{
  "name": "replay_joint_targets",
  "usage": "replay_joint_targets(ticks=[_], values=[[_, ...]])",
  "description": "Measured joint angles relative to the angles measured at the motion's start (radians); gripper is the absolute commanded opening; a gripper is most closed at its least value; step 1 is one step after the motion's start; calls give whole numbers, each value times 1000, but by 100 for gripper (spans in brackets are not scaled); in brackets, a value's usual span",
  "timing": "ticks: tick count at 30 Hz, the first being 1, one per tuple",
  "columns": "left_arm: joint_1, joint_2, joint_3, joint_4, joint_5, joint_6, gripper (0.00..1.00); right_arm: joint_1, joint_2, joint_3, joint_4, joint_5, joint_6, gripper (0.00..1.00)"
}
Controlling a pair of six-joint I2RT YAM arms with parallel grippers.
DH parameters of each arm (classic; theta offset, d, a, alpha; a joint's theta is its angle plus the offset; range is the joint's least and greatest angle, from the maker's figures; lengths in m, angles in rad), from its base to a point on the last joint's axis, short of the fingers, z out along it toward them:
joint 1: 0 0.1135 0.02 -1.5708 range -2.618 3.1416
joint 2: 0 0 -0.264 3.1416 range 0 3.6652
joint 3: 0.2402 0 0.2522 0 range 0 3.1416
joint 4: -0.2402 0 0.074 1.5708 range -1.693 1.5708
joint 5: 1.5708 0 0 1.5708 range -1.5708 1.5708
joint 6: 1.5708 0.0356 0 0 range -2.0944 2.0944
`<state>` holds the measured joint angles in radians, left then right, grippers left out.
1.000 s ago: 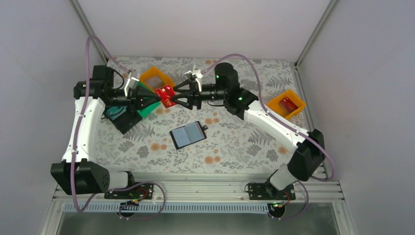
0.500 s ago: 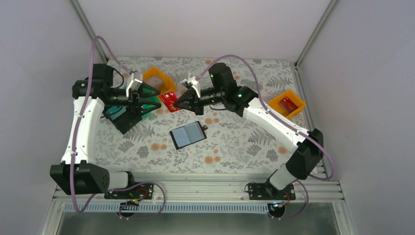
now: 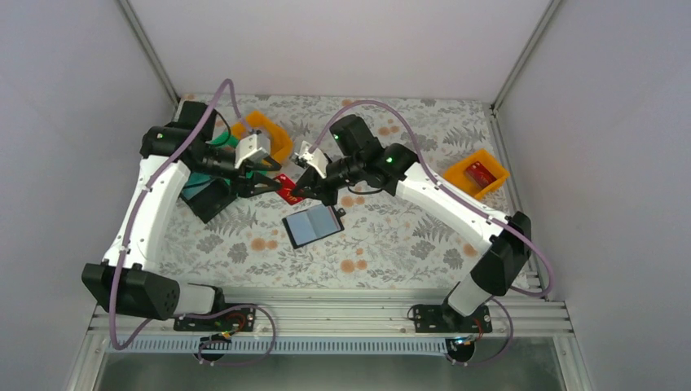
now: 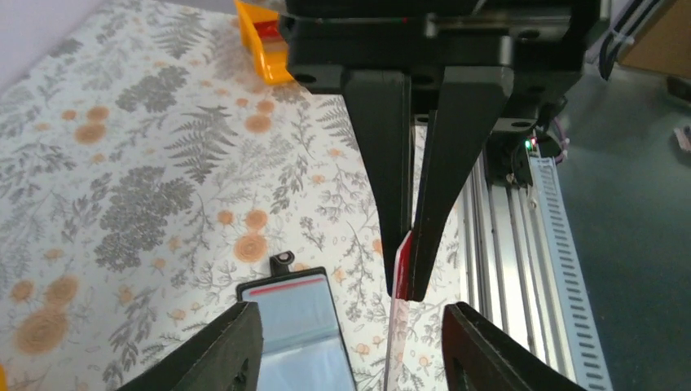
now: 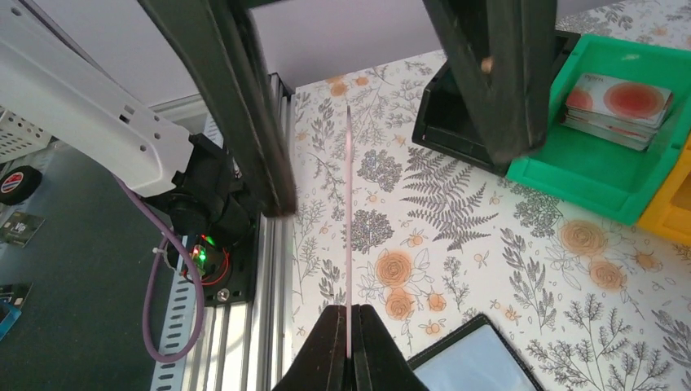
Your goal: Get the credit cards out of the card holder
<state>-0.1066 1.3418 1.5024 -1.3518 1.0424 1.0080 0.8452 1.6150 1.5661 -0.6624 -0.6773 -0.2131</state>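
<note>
The right gripper (image 5: 349,314) is pinched tight on a red card (image 3: 287,189), gripping it by one short edge. The card is held in the air, its red face turned up, above the table (image 3: 391,236), a little toward the far edge from the middle. In the right wrist view it shows only as a thin pale line running straight out from the fingertips.

The left gripper (image 4: 352,309) faces the right one with its jaws wide apart. One finger stands on each side of the free end of the card, and neither touches it.

The card holder (image 3: 312,226) lies open and flat near the middle of the table, just below and to the near side of the held card. Its glossy bluish pockets face up and its small black tab points toward the right edge. A thin red strip shows at the top of one pocket in the left wrist view.

Toward the far left corner, a green tray (image 5: 570,183) holds a small stack of pale cards (image 5: 619,102) with red circles. A black tray (image 5: 444,122) sits just beside it, and an orange tray (image 3: 273,130) lies farther back. By the right edge, a second orange tray (image 3: 456,175) holds another red card (image 3: 479,171).
</note>
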Motion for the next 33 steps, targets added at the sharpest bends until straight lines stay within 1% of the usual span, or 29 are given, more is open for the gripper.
replay_joint_targets(ticks=[1,3,4,5,6,8,9,10,11,12,13,14,16,18,21,22,24,26,30,33], values=[[-9,2,-3,-2,-7,0,35,1,0,3,-4,1,-2,4],[-25,6,-4,-5,-21,1,11,6,0,7,-10,2,-10,4],[-30,7,-4,-5,-22,3,4,9,0,7,-12,2,-14,4],[-32,9,-4,-11,-20,3,3,11,0,7,-11,12,-16,5],[-36,10,-4,-20,-15,1,2,10,0,7,-11,24,-17,12],[-41,13,-2,-27,-10,-11,2,8,0,7,-11,47,-20,45],[-41,16,-1,-26,-7,-21,3,10,-2,7,-10,63,-18,54],[-40,18,-1,-23,-3,-32,2,12,-6,5,-6,89,-9,58],[-39,19,-1,-18,3,-49,3,12,-15,-3,5,124,-1,59],[-37,19,-1,-5,10,-82,2,12,-48,-28,34,216,18,59],[-32,18,-1,11,16,-122,2,12,-52,-30,37,226,18,62],[-24,15,-1,45,24,-189,2,12,-77,-43,57,298,21,65],[16,5,0,156,34,-367,2,15,-128,-61,108,439,4,67],[60,-9,14,278,20,-573,2,24,-171,-70,181,547,-46,69],[92,-4,130,430,-49,-910,2,76,-235,-106,357,684,-198,69],[93,1,175,461,-64,-996,2,103,-255,-127,444,720,-281,69],[93,11,272,529,-79,-1184,2,139,-273,-157,574,756,-410,69],[93,4,305,592,-85,-1341,2,166,-279,-192,703,776,-565,69],[93,-1,273,642,-80,-1540,2,200,-252,-251,882,806,-865,67],[93,4,219,648,-68,-1619,2,212,-195,-255,972,837,-1019,65]])
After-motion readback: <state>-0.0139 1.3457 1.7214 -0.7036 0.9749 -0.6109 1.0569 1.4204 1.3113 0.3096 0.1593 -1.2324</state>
